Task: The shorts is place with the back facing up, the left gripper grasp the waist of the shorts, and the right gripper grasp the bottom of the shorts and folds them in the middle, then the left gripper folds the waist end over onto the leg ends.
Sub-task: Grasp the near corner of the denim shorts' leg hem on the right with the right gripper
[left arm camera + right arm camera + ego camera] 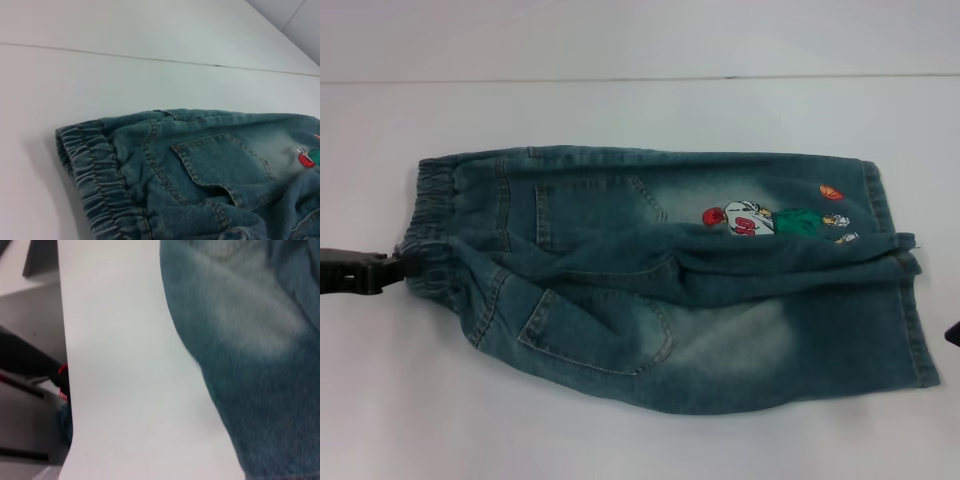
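The blue denim shorts (670,275) lie flat on the white table (620,440), back pockets up. The elastic waist (430,215) is at the left and the leg ends (910,300) at the right. A cartoon patch (770,222) marks the far leg, and the cloth is rumpled along the middle. My black left gripper (380,270) reaches in from the left edge and meets the waist at its middle; its wrist view shows the gathered waistband (95,180) close up. Only a dark sliver of my right gripper (953,335) shows at the right edge, just off the near leg end (250,355).
A seam line (640,79) runs across the table behind the shorts. In the right wrist view the table edge (64,365) drops off to the floor, where dark frame parts and a red piece (62,380) stand.
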You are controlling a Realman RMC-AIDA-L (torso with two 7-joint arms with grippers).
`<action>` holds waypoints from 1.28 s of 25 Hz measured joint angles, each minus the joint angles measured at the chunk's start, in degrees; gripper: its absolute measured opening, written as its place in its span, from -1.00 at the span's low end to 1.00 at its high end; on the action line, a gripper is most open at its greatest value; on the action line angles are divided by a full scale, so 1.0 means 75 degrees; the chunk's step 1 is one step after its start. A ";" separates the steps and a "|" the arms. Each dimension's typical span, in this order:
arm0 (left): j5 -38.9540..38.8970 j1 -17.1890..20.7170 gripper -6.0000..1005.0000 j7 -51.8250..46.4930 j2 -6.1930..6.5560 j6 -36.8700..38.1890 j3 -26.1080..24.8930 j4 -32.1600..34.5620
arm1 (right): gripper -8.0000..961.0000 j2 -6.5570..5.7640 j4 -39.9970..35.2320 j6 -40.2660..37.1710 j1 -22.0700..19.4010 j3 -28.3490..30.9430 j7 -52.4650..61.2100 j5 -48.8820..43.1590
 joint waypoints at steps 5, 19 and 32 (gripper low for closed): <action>0.0002 -0.0077 -0.93 -0.0003 0.0030 0.0017 0.0025 -0.0104 | 0.96 0.0032 0.0163 0.0006 0.0186 -0.0080 0.0095 -0.0718; 0.0013 -0.0130 -0.93 -0.0007 0.0005 -0.0007 0.0082 -0.0108 | 0.97 0.0329 0.0711 0.0435 0.0463 -0.0894 0.0463 -0.1207; 0.0035 -0.0137 -0.93 -0.0020 0.0001 0.0045 0.0082 -0.0108 | 0.97 0.0476 0.0999 0.0849 0.0569 -0.1151 0.0576 -0.1218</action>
